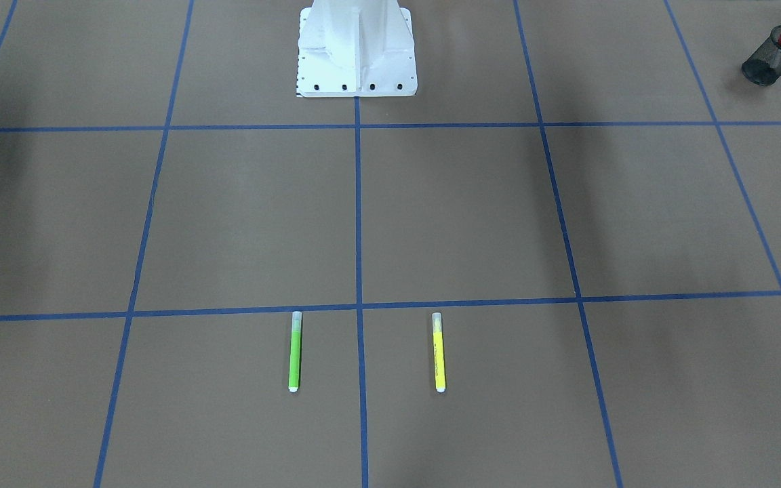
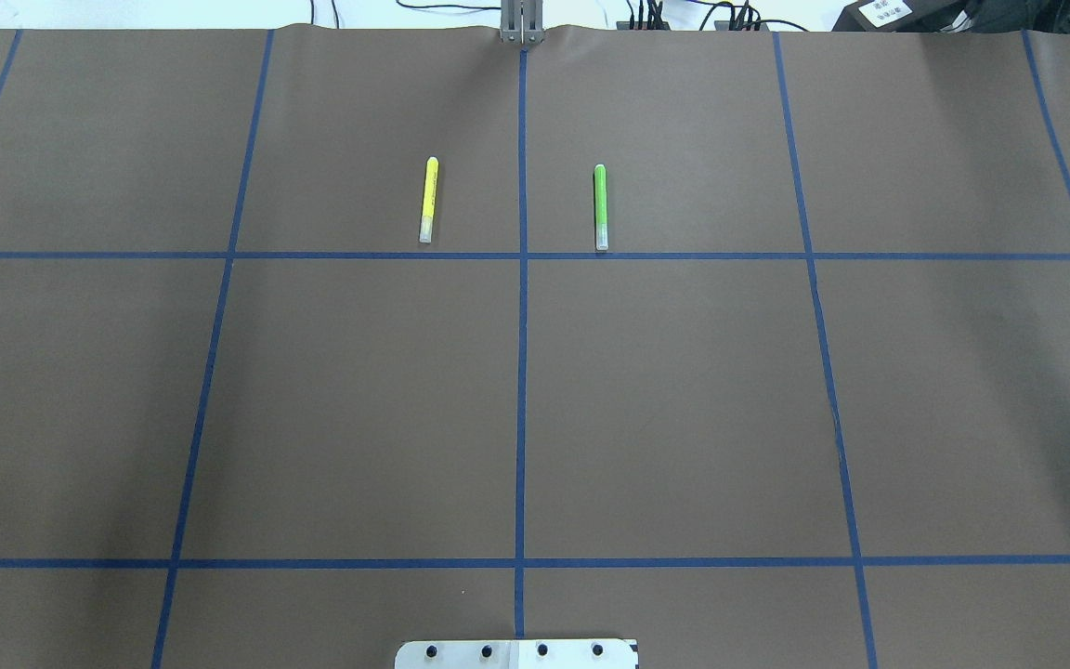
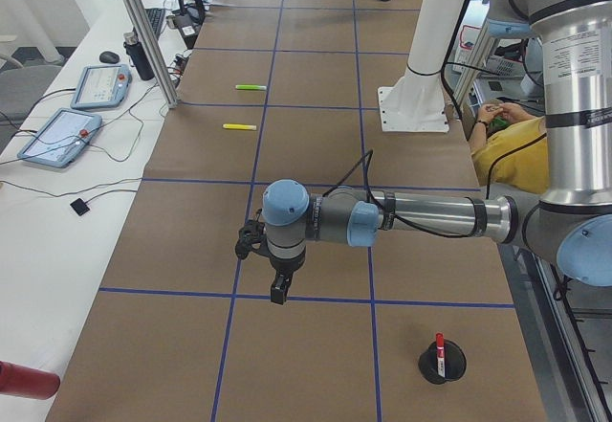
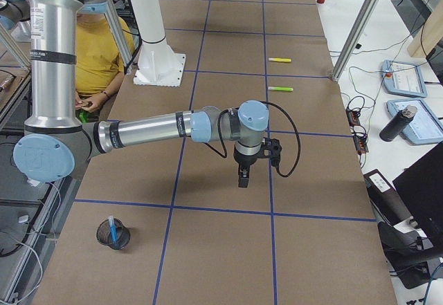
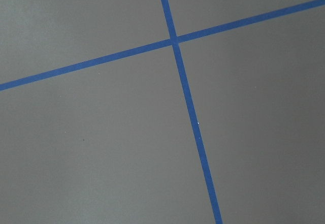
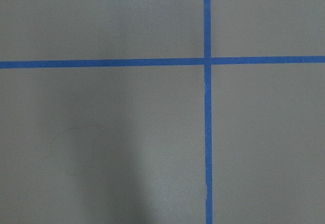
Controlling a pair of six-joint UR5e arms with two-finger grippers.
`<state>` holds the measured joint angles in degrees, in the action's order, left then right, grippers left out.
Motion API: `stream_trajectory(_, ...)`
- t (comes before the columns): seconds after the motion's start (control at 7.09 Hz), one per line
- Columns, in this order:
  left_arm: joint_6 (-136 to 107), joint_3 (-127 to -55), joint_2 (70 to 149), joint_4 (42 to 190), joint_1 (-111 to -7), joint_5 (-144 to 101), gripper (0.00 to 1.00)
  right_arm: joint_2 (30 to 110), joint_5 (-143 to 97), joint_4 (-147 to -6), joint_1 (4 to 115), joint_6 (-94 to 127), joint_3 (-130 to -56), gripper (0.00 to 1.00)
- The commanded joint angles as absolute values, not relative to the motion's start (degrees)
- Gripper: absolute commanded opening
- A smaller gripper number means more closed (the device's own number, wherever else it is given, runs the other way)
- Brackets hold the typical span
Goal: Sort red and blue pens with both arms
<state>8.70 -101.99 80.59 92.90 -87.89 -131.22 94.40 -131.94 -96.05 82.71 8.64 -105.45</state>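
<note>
The red pen (image 3: 440, 347) stands in a mesh cup (image 3: 455, 365), the blue pen (image 4: 112, 229) in a second cup (image 4: 102, 238). The left fingers (image 3: 278, 293) and right fingers (image 4: 242, 178) hang over the surface (image 3: 316, 154); wide or narrow, one cannot tell.

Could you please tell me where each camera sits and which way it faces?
Front: across the table, facing the robot; only its pedestal shows.
Overhead: behind the robot, looking forward and down; pedestal's foot only.
Left side: table's left end; left arm near, left pincer down.
Right side: opposite end; right arm near, right pincer down.
Left wrist: down at tape; no pincer.
Right wrist: likewise.
Shared: front and overhead show green pen and yellow pen, mirrored.
</note>
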Motion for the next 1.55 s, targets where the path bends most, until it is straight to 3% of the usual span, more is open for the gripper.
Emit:
stream_trajectory(0.0, 8.70, -102.48, 80.60, 92.90, -87.89, -131.22, 1.00, 95.80, -131.92, -96.06, 82.79, 3.10, -106.00, 1.00)
stream_trajectory(1.41, 8.70, -103.01, 80.60, 92.90, -87.89, -131.22, 1.00, 95.89, -132.27, -96.15, 82.79, 4.13, -105.73, 1.00)
